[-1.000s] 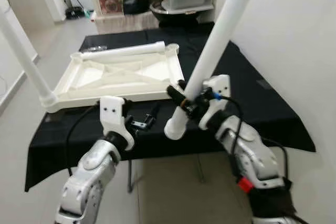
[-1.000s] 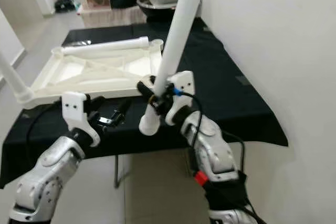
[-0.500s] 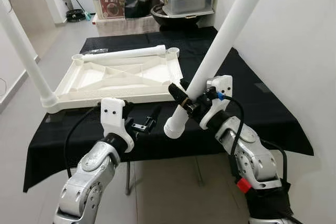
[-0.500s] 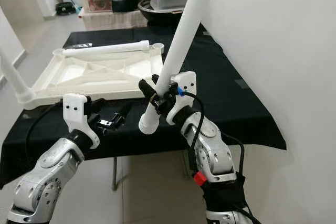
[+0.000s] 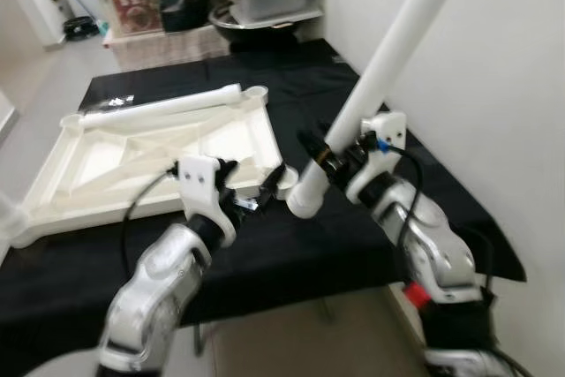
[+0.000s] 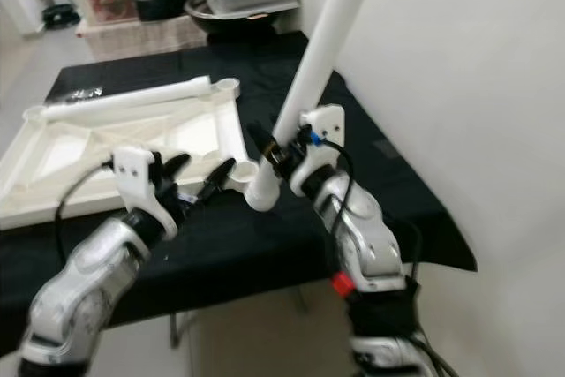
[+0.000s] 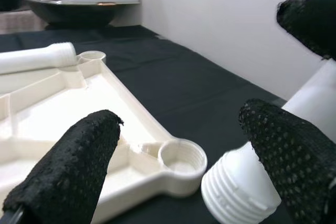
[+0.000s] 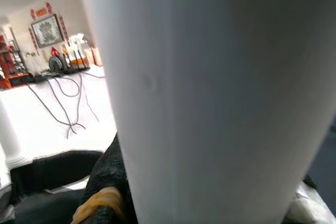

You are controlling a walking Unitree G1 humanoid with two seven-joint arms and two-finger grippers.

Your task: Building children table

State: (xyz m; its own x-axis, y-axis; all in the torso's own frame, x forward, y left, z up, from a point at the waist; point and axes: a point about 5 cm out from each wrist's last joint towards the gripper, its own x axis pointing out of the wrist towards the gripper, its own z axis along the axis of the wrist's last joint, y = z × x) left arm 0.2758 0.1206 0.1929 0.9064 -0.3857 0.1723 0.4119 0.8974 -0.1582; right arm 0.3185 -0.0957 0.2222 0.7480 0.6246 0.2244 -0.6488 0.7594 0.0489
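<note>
Beside corner socket, leg seemingly steeply tilted

right end effector gripping white table leg, threaded end beside tabletop's corner socket

A black-draped table carries the upturned white tabletop, a loose leg lying along its far edge.

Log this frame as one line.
right gripper: shut on white plastic table leg | left gripper: open | threaded end beside socket of white tabletop
</note>
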